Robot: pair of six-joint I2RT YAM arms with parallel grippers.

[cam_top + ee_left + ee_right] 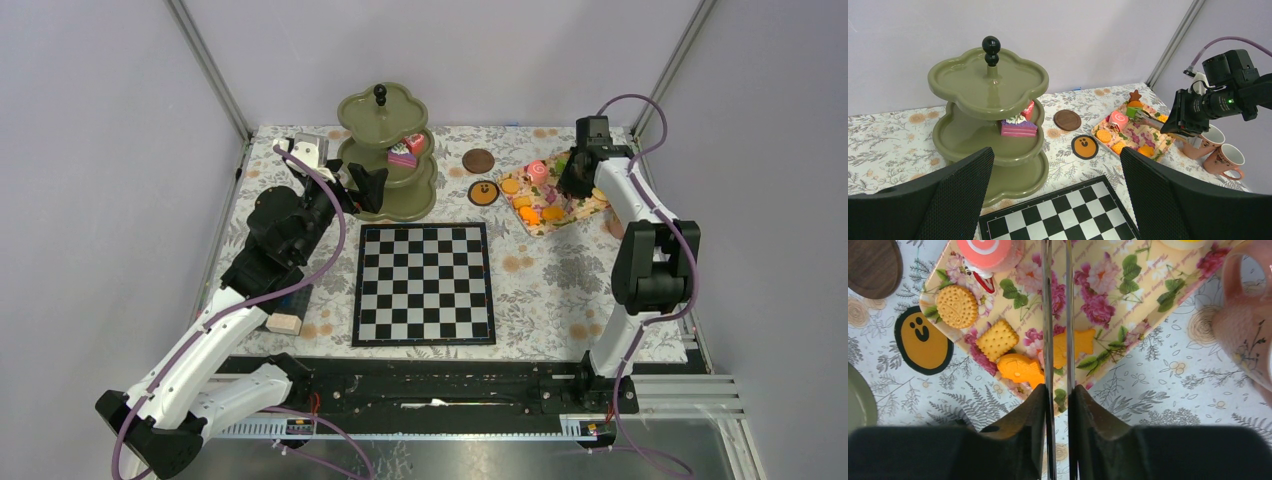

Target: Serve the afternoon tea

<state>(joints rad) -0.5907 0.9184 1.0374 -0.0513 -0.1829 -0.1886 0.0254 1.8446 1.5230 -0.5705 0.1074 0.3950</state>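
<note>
Right tool [1058, 395]: pressed together on metal tongs [1047, 315]. The blades run forward, close together and almost parallel. Their tips leave the wrist view, so I cannot tell if they hold anything.
Left tool [1055, 152]: spread wide, pinching nothing.
Pastries: on the floral tray [1168, 270] beneath and ahead of the right tool. The fish biscuit [1020, 369] is just left of the blades, the orange piece [1083, 342] is partly under them, and the pink roll [990, 250] is ahead-left.
Stand [990, 85]: ahead of the left tool, with a pink cake [1018, 127] on its middle tier.
Slip risk: thin, smooth blades squeezed off-centre could squirt a pastry out onto the desk [540, 290].
Twist risk: the tongs may pivot within the right tool's grip, so the tips miss.
Cup risk: a pink cup [1243, 325] sits near the right tool's right side, and a sideways swing could knock it.
Stand risk: reaching in under a tier, the blades could catch the scalloped rim and rock the stand. The left tool is also close to it.
</note>
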